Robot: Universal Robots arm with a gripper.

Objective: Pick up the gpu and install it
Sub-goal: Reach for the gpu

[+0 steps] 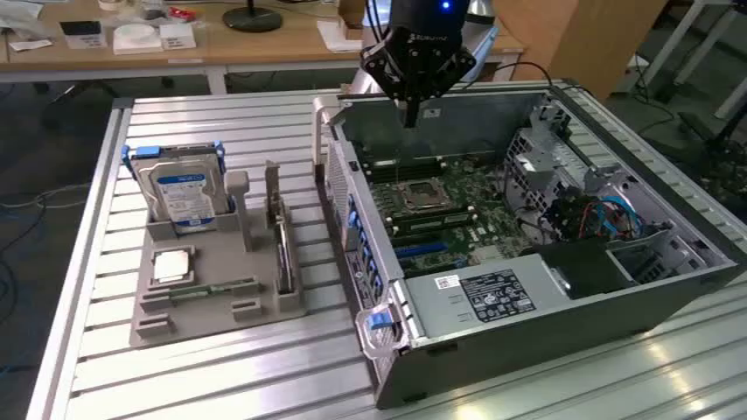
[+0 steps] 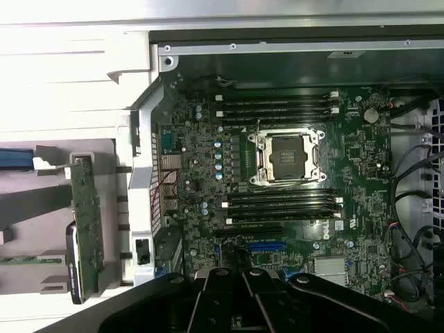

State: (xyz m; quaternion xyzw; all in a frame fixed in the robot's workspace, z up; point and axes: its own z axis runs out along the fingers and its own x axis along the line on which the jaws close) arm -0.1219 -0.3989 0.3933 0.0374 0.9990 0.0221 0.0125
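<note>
End effector (image 1: 410, 121): closed, gripping nothing, hovering above the open computer case (image 1: 561, 350), over the motherboard (image 1: 467, 197).
Gpu (image 1: 279, 229): standing on edge in the grey holder (image 1: 210, 311) on the tabletop (image 1: 210, 131), beside the case, well apart from the end effector.
Hard drive (image 1: 181, 194): upright in the same holder.

Gripper (image 1: 410, 115) fingers together, empty, hovers above open computer case (image 1: 583, 341); gpu (image 1: 282, 245) upright in grey holder (image 1: 216, 306), well apart.
</note>
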